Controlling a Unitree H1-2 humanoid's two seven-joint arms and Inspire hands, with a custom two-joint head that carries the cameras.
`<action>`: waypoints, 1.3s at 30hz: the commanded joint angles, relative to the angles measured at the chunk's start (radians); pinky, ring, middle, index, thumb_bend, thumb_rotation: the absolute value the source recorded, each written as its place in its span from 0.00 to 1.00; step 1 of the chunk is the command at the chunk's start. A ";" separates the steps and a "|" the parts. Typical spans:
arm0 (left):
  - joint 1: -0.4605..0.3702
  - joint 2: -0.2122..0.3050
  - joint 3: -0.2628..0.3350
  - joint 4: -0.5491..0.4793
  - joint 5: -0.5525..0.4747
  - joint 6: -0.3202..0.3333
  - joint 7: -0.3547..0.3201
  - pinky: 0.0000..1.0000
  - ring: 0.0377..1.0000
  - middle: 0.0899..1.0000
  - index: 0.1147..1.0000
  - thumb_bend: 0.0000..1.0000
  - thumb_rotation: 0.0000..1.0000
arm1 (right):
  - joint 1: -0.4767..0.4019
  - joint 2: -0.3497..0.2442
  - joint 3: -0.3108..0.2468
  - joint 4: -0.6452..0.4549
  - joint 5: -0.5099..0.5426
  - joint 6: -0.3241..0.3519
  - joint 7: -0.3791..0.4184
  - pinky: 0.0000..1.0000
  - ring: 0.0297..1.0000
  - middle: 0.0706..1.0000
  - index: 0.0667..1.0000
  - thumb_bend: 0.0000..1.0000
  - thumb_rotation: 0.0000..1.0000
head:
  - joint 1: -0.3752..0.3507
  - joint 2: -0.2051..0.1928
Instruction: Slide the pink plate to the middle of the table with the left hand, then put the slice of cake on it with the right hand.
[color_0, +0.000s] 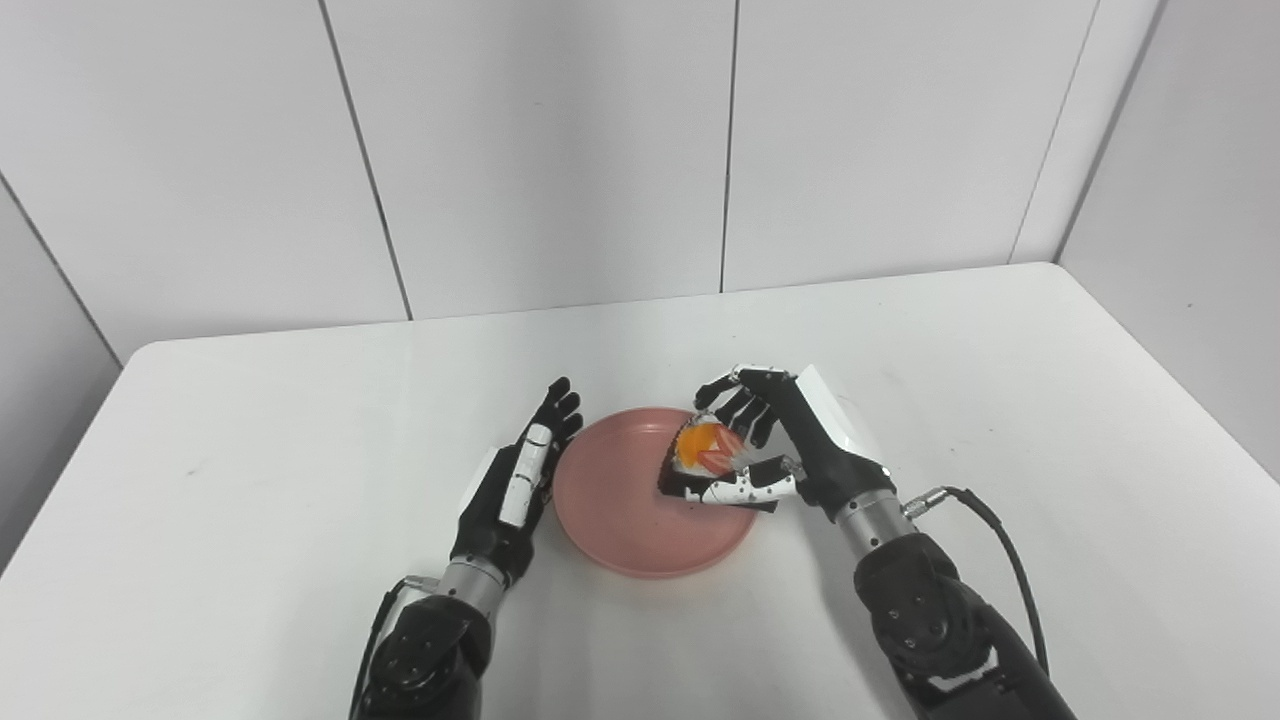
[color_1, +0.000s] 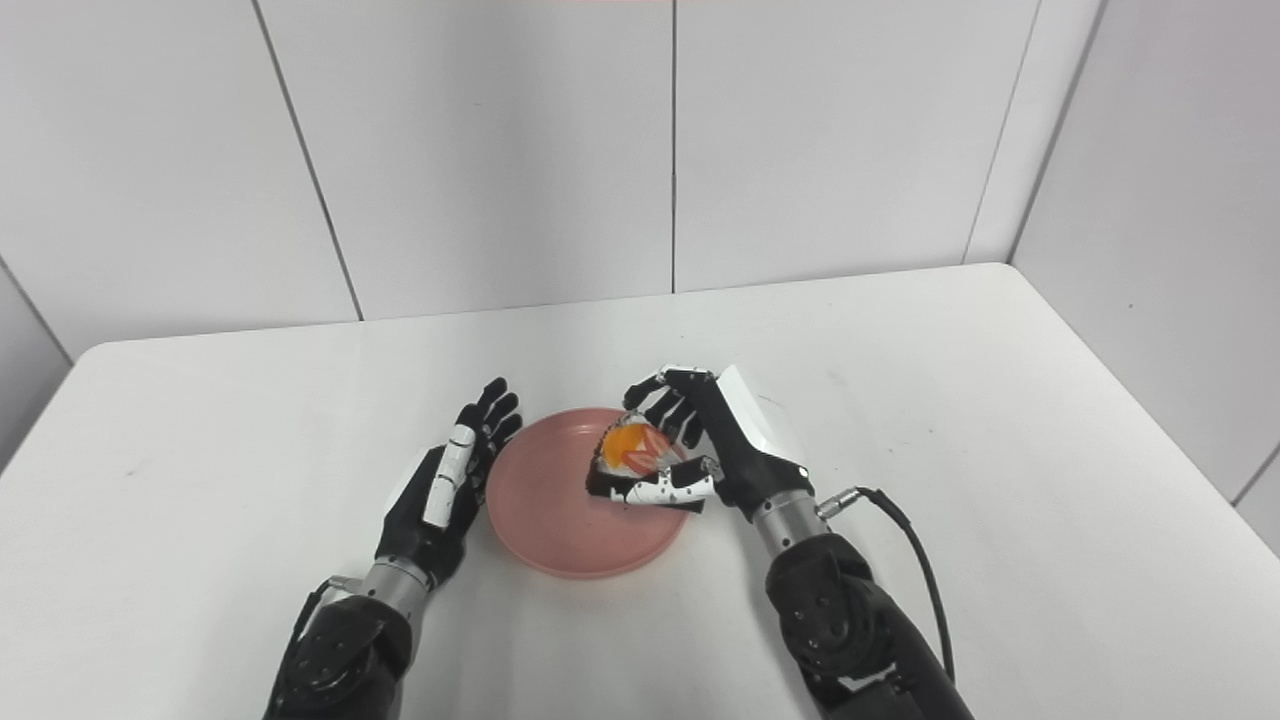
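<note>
The pink plate (color_0: 620, 505) lies near the middle of the white table (color_0: 300, 420). My left hand (color_0: 520, 470) stands edge-on against the plate's left rim, fingers straight and apart, holding nothing. A slice of cake (color_0: 700, 455) with orange and red fruit on top and a dark base sits over the plate's right part. My right hand (color_0: 770, 440) is wrapped around it, thumb along the near side and fingers behind. Whether the cake rests on the plate or hangs just above it is unclear.
A black cable (color_0: 990, 530) loops out from my right wrist over the table. White wall panels stand behind the table's far edge. The table's right edge runs close to the side wall.
</note>
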 joint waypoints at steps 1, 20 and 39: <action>0.022 -0.019 -0.010 -0.001 0.011 0.003 0.009 0.97 0.98 0.99 0.99 0.64 1.00 | -0.032 0.010 -0.003 -0.007 0.000 -0.075 -0.021 0.35 0.41 0.40 0.50 0.51 0.00 | 0.007 0.000; 0.035 -0.021 -0.014 -0.047 0.018 0.062 0.006 0.99 1.00 1.00 1.00 0.64 1.00 | -0.070 0.043 0.043 0.153 -0.080 -0.187 -0.068 0.35 0.42 0.42 0.50 0.51 0.00 | 0.023 0.026; 0.033 -0.008 -0.013 -0.060 0.014 0.072 -0.003 1.00 1.00 1.00 1.00 0.64 1.00 | -0.081 0.018 0.074 0.214 -0.096 -0.196 -0.011 0.63 0.72 0.72 0.46 0.50 0.14 | 0.013 0.038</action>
